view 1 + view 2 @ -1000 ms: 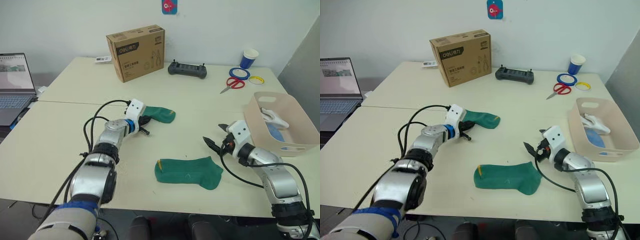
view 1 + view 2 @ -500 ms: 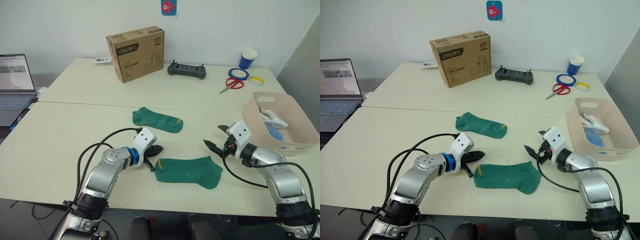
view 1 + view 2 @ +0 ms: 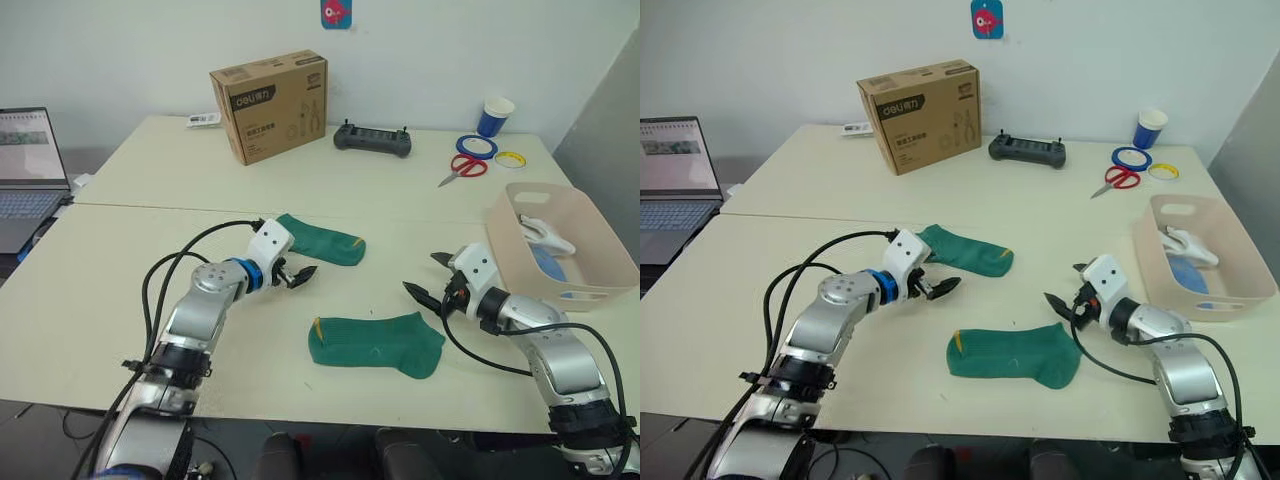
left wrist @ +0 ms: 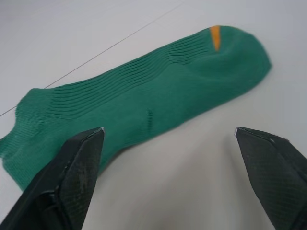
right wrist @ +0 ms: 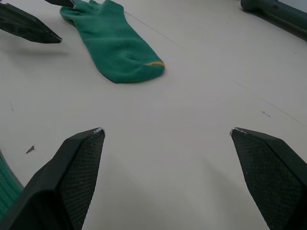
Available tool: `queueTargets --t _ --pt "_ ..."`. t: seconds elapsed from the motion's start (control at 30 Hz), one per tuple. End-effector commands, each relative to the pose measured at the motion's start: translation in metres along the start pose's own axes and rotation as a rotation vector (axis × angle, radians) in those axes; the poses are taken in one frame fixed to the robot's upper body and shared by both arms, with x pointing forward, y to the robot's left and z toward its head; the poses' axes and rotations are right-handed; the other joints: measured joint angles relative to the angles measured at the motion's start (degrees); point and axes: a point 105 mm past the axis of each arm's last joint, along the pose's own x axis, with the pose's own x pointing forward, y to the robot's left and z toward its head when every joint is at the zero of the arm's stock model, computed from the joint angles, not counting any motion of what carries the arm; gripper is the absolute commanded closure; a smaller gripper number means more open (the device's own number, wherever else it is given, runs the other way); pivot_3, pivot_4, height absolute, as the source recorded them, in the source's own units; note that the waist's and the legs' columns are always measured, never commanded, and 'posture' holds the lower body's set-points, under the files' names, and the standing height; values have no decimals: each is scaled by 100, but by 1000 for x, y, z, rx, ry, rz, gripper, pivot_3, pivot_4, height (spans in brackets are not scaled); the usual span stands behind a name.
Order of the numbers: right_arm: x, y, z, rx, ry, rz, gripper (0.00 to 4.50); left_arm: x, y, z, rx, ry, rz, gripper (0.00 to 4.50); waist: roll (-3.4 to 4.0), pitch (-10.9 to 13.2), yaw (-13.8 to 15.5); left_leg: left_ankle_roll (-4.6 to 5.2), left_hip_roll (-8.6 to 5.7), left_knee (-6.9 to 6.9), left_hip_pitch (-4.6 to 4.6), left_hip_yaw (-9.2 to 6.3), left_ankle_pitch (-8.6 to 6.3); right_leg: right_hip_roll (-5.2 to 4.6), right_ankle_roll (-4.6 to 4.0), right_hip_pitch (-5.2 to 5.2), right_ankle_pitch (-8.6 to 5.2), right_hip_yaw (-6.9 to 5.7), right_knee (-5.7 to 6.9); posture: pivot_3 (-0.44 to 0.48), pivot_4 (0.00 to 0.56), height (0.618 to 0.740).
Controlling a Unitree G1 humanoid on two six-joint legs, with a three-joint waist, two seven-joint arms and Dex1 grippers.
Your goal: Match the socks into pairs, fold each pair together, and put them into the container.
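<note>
Socks first: two dark green ribbed ankle socks lie flat on the cream table [image 3: 120, 260], apart from each other, and both arms are set up around them. The left gripper [image 3: 298, 276] hovers low with its black fingers spread wide and nothing between them; the far green sock [image 3: 322, 239] lies just ahead of its tips, one end nearest the fingers and the small yellow mark at the far end, which looks like a line-up for a pinch at the near end. The near green sock [image 3: 376, 343] lies off to that gripper's other side, closer to the robot.

Over to the right gripper [image 3: 426, 279]: also spread wide, also empty, just clear of the tabletop. The near green sock's rounded end sits just beside and below it, while the pale pink-beige rectangular plastic basin [image 3: 610, 262] stands close on the gripper's outer side. Inside the basin I can make out light blue fabric [image 3: 548, 264] and white fabric [image 3: 545, 233], so my judgement is that those pairs are already in and the green pair is the last to match.

Next call, as I read it: one sock has to be brought onto the other before folding.
</note>
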Motion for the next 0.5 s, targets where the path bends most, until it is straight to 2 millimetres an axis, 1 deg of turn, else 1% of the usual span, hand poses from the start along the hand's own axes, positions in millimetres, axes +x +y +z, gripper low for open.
queueTargets --t 0.03,0.1,0.2,0.3,0.33,0.4,0.5 --pt "-5 -6 11 -30 -36 -14 0 6 12 -1 -24 1 16 66 0 0 -2 0 0 0 0 0 0 0 1 0 0 0 0 0 150 740" --pt "-6 -3 11 -21 -40 0 0 12 11 -7 -51 22 5 66 0 0 -2 0 0 0 0 2 0 0 1 1 0 0 0 0 150 740" --pt "-8 5 16 2 -68 52 0 18 10 -9 -61 22 -6 66 0 -1 -2 0 -1 1 1 1 0 0 4 4 -2 0 1 0 150 740" --pt "-12 26 26 50 -119 188 0 24 8 -5 -63 16 -16 634 1 -1 2 0 -2 1 1 0 0 0 8 5 -4 -1 1 0 150 740" --pt "-13 30 28 63 -125 210 0 25 8 -5 -62 14 -16 948 1 -1 1 0 -1 2 1 0 0 0 8 5 -4 0 1 0 150 740" --pt "-13 34 31 77 -127 232 0 27 6 -2 -62 6 -25 1592 0 -2 -1 0 -1 3 2 0 0 0 9 6 -4 -1 2 0 150 740" --pt "-11 35 30 56 -109 222 0 28 5 -1 -61 3 -31 2442 0 -2 -2 0 -1 3 2 -1 0 0 10 6 -4 -1 2 0 150 740"
